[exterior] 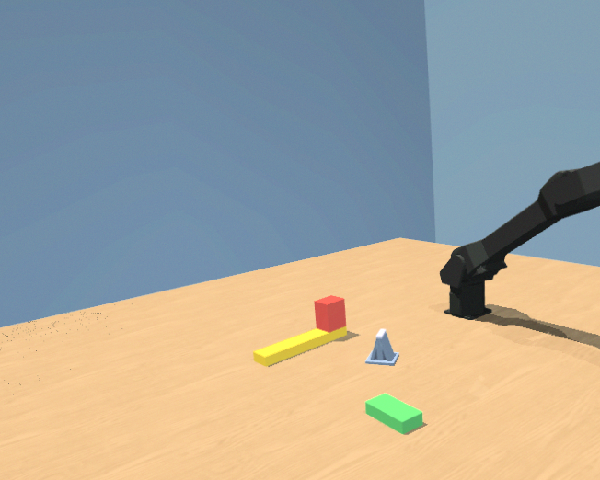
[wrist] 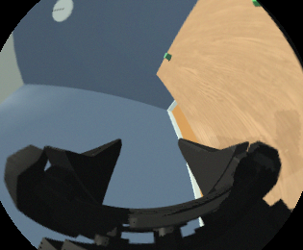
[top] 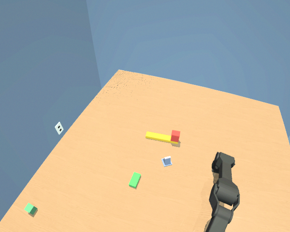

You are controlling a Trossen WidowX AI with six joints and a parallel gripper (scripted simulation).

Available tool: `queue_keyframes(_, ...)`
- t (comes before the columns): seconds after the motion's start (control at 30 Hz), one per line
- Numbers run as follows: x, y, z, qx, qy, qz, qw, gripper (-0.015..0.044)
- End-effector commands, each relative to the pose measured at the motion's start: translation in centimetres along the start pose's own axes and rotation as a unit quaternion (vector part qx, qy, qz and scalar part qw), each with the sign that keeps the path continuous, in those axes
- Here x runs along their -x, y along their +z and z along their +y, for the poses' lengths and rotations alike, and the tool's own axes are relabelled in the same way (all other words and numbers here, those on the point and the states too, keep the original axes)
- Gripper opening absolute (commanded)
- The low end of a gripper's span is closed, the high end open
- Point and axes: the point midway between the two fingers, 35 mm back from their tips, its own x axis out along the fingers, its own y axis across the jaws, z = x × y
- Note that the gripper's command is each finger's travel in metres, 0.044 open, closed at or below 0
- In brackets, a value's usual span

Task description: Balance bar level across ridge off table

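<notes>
A yellow bar (top: 158, 136) (exterior: 293, 346) lies flat on the table (top: 215, 112) (exterior: 134, 403), with a red cube (top: 175, 135) (exterior: 329, 312) standing on one end. The ridge (top: 167, 161) (exterior: 382, 348), a small pale blue wedge on a square base, stands upright a short way in front of the bar, apart from it. My gripper (top: 221, 162) (exterior: 467, 308) (wrist: 150, 141) is open and empty. It points sideways, well to the right of the ridge and bar. Neither the bar nor the ridge shows in the wrist view.
A flat green block (top: 134, 179) (exterior: 393, 412) lies on the table in front of the ridge. A small green cube (top: 30, 208) sits near the table's front left corner. A white socket plate (top: 58, 127) hangs beyond the left edge.
</notes>
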Motion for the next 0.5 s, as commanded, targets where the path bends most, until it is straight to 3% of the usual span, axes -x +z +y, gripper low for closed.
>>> queue_keyframes(0.0,0.0,0.1,0.0,0.001,0.0,0.0,1.0,0.0374)
queue_keyframes(0.1,-0.6,1.1,0.0,0.012,-0.006,-0.006,1.0,0.0315)
queue_keyframes(0.47,-4.3,10.6,-0.8,0.102,-0.062,-0.056,0.991,0.0315)
